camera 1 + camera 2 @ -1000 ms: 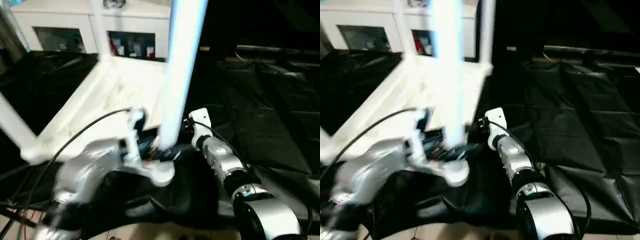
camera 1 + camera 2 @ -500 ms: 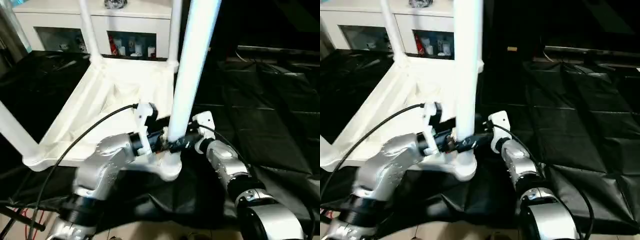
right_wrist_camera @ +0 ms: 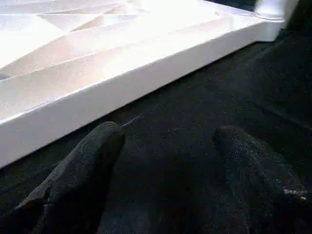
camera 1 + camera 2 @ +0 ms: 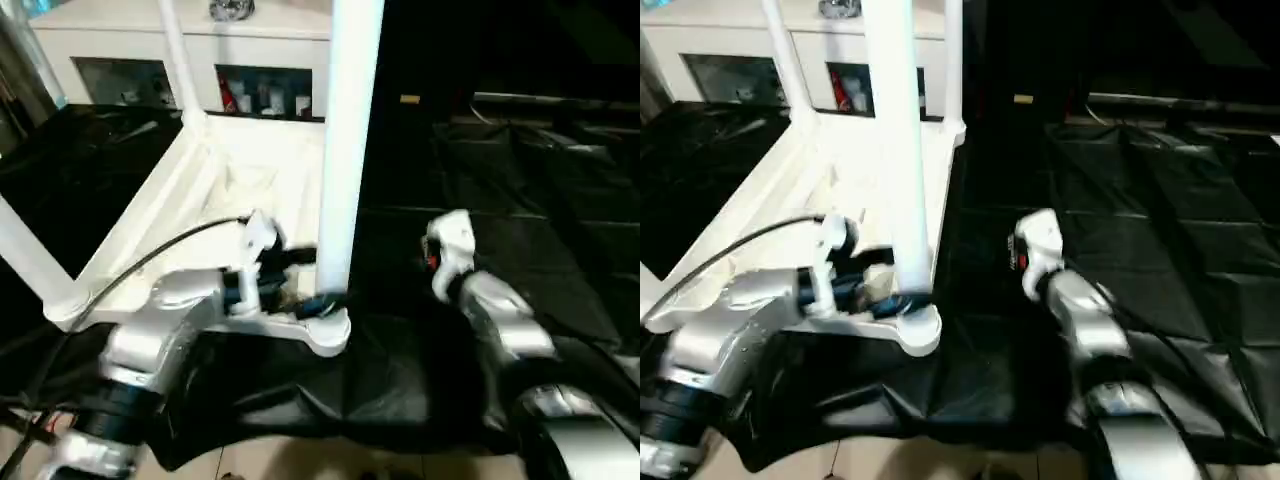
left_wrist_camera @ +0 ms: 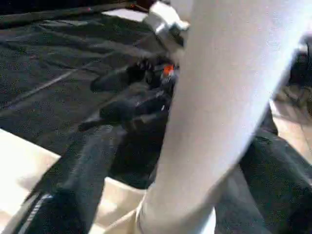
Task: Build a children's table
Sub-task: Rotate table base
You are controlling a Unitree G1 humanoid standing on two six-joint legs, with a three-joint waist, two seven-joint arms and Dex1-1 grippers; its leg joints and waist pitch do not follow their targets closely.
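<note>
We see the white plastic rectangular tabletop [image 4: 190, 215] lying ribbed side up on the black sheet [image 4: 520, 250], with a long white tubular leg [image 4: 345, 150] standing upright in its near corner. Our left gripper [image 4: 300, 290] sits at that leg's base, though we cannot tell whether its fingers clasp it. Our right gripper [image 3: 165, 165] hovers with fingers spread wide and empty, just beside the tabletop's edge.

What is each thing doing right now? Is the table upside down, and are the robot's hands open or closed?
tabletop: upside down on the black cover, ribbed side up.
near leg: upright in the near corner socket.
far legs: standing upright in their corners.
left gripper: at the near leg's base; grip unclear.
right gripper: open, holding nothing, beside the tabletop.
cabinet: doors shut.
</note>
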